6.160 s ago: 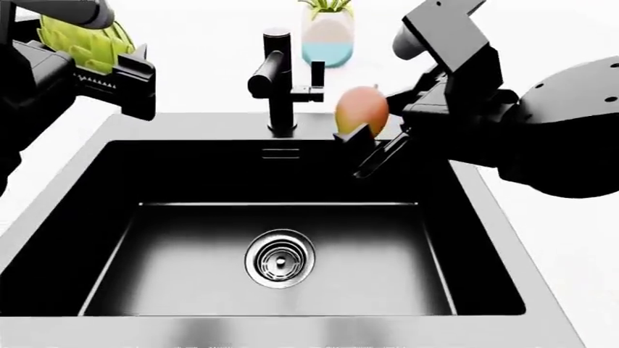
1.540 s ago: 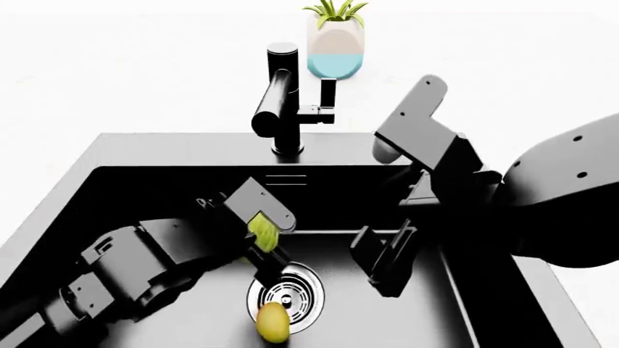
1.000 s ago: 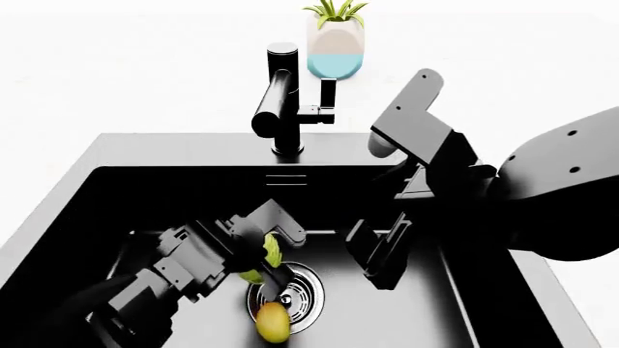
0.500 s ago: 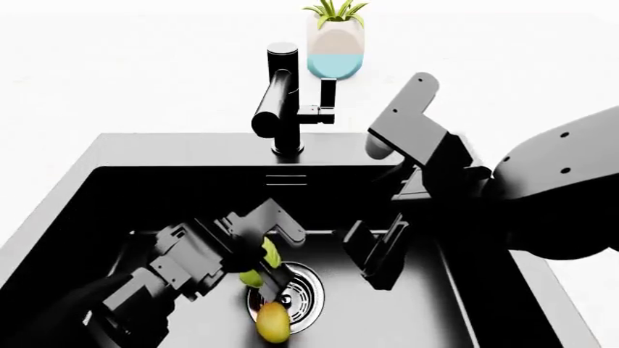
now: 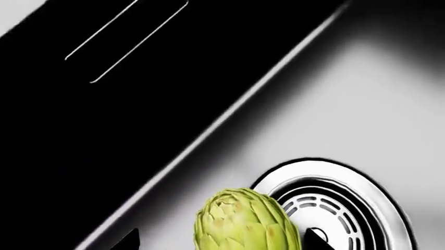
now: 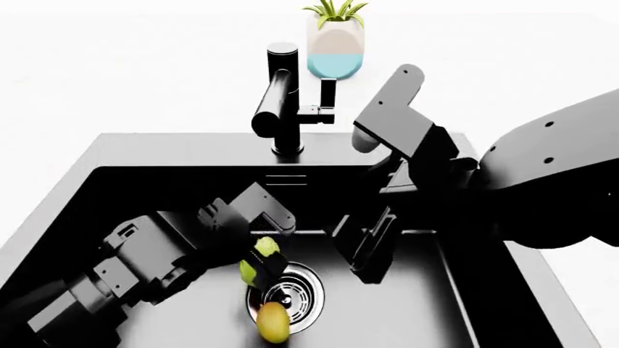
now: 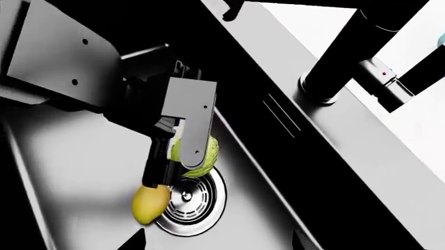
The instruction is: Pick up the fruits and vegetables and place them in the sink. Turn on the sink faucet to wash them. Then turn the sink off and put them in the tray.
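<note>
While the sink takes up most of the head view, its black basin is occupied by both arms, and the step in hand is judged to be the setting down of the second item on the basin floor. The faucet stands on the rim at the back, untouched, with a potted plant behind it; the tray is not seen in any view. The right end effector is held low in the basin with its fingers parted and nothing between them. The left end effector is open around the artichoke, which rests on the basin floor beside the drain; in the right wrist view the green head is seen by the parted fingers right at the drain's edge. The mango lies on the basin floor, overlapping the drain's rim and very close to the artichoke. A good release is one made only once the artichoke has been brought almost to the floor, and a little aside from the mango, so that neither is knocked or sent rolling. Afterwards the arm is best lifted straight up, clear of both items, before the faucet's lever is reached for.
</note>
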